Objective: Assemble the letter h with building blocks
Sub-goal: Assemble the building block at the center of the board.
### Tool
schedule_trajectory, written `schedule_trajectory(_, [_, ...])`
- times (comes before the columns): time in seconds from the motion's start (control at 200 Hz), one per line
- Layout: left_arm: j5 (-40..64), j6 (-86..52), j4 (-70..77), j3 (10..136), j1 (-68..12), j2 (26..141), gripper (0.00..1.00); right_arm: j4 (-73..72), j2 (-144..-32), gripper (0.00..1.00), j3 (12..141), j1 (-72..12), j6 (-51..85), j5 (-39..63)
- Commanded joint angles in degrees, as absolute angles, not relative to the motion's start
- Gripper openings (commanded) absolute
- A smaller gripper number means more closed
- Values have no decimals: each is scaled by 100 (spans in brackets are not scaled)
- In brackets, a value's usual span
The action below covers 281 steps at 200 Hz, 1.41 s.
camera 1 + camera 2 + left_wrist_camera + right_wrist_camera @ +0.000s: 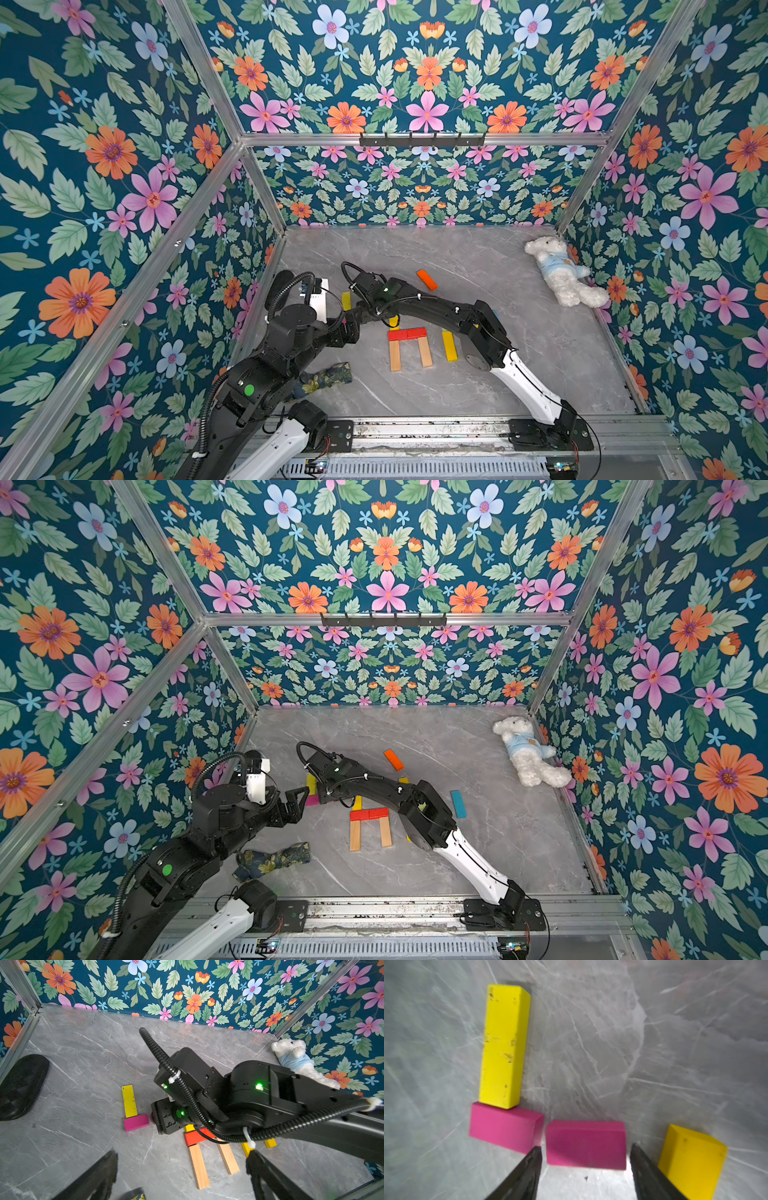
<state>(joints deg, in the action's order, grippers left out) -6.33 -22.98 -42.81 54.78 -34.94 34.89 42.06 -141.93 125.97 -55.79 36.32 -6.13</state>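
In the right wrist view my right gripper point(585, 1149) is open, its fingertips point(536, 1152) straddling a short magenta block point(585, 1145) that lies flat on the table, with slim gaps on both sides. A second magenta block point(506, 1128) touches a long yellow bar point(503, 1047), and a yellow block point(691, 1159) lies on the other side. In both top views, red bars point(407, 333) cap two plain wood bars point(395, 355) point(424, 351), beside a yellow bar point(449, 345). My left gripper point(182, 1153) hangs wide open and empty at the left.
An orange bar point(427, 279) lies further back and a blue bar point(458, 803) to the right. A white plush bear point(561, 270) rests at the back right wall. A floral cloth point(328, 374) lies front left. Floral walls enclose the marble table point(540, 353).
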Motion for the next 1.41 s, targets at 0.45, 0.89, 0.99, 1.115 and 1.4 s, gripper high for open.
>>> schedule_trajectory(0.45, [-628,-2251,-4144,5502,-3489,3507,99,3349,-13808,58,11654,-5400,3539,-81])
schedule_trajectory(0.89, [-650,-2232,-4153,5458,-3489,3472,99,3384,-13896,55,11680,-5433,3715,-154])
schedule_trajectory(0.99, [-659,-2224,-4159,5449,-3489,3465,100,3419,-13954,54,11762,-5447,3775,-135])
schedule_trajectory(1.115, [-677,-2215,-4180,5449,-3489,3428,99,3513,-14023,53,11832,-5458,3878,-188])
schedule_trajectory(1.4, [-685,-2228,-4186,5423,-3489,3410,99,3511,-14073,53,11884,-5484,4010,-227])
